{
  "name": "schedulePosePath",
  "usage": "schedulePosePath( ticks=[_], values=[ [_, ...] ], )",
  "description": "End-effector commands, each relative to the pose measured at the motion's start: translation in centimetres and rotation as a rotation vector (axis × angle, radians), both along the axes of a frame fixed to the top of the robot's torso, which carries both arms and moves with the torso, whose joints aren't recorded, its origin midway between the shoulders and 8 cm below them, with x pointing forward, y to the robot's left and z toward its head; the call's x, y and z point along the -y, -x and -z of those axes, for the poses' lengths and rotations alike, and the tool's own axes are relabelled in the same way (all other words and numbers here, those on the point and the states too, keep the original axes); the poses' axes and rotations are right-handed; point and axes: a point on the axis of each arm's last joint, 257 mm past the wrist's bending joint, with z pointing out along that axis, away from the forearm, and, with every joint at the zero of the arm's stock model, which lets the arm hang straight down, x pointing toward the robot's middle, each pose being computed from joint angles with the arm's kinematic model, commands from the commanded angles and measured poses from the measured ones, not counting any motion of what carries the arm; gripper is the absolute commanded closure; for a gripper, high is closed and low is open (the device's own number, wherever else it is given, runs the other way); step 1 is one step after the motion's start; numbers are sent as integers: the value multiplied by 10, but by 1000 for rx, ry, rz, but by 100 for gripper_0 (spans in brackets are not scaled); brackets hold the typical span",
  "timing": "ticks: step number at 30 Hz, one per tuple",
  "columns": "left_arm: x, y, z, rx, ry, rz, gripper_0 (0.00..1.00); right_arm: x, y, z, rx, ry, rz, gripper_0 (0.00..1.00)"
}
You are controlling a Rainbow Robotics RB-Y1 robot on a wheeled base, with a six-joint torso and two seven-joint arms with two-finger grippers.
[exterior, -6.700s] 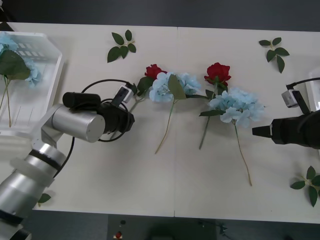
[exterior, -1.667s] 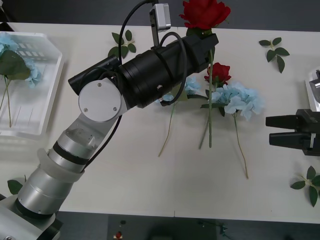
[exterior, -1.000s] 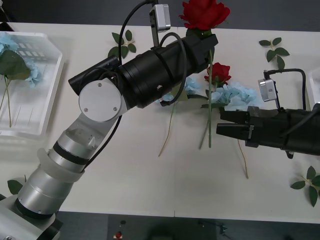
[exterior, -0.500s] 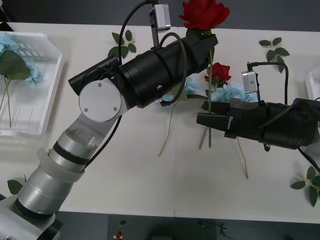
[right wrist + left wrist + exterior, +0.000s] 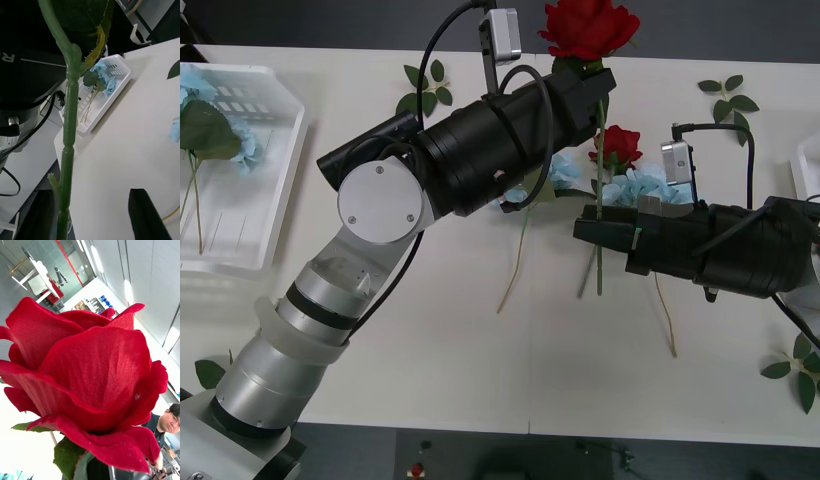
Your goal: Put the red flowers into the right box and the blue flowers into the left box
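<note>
Mid-handover: the left gripper point(image 5: 595, 92) clamps a red rose point(image 5: 588, 27) aloft while the right gripper point(image 5: 598, 230), fingers spread, straddles its stem point(image 5: 67, 150); closing comes next.

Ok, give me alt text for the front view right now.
The left gripper holds a red rose upright above the table while the open right gripper reaches its hanging stem. Another rose and blue flowers lie behind.
</note>
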Motion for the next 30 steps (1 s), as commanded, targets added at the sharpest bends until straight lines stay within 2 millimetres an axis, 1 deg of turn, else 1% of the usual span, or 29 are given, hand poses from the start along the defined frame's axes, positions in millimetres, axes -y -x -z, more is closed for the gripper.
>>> schedulePosePath(
  ticks=[1,8,9,11,13,15,16,18,22,24,26,29,30],
  values=[
    [-6,-2,-14,38,16,-20,100,-6,-2,-20,19,-19,-11,100],
    [-7,-2,-13,40,12,-22,100,-7,-2,-22,16,-25,-13,100],
    [-8,-3,-13,38,12,-22,95,-8,-3,-24,18,-25,-14,100],
    [-9,-3,-12,40,8,-23,41,-8,-3,-24,16,-26,-14,100],
    [-11,-4,-10,32,8,-24,23,-8,-3,-24,15,-28,-14,100],
    [-16,-5,-6,21,8,-23,19,-8,-2,-24,14,-29,-14,100],
    [-18,-5,-4,17,5,-25,19,-8,-2,-24,14,-29,-14,100],
    [-29,-10,7,13,-21,-42,19,-9,-2,-24,16,-30,-15,100],
    [-61,-23,43,19,-142,-92,19,-8,-2,-24,11,-30,-15,100],
    [-77,-25,55,11,-192,-91,19,-9,-2,-24,12,-30,-16,100],
    [-96,-26,64,-9,-237,-78,19,-8,-2,-24,10,-30,-15,100],
    [-127,-29,72,-27,-324,-59,19,-9,-1,-24,9,-32,-19,100],
    [-142,-31,76,-43,-358,-49,19,-7,-2,-24,8,-28,-14,100]
  ],
)
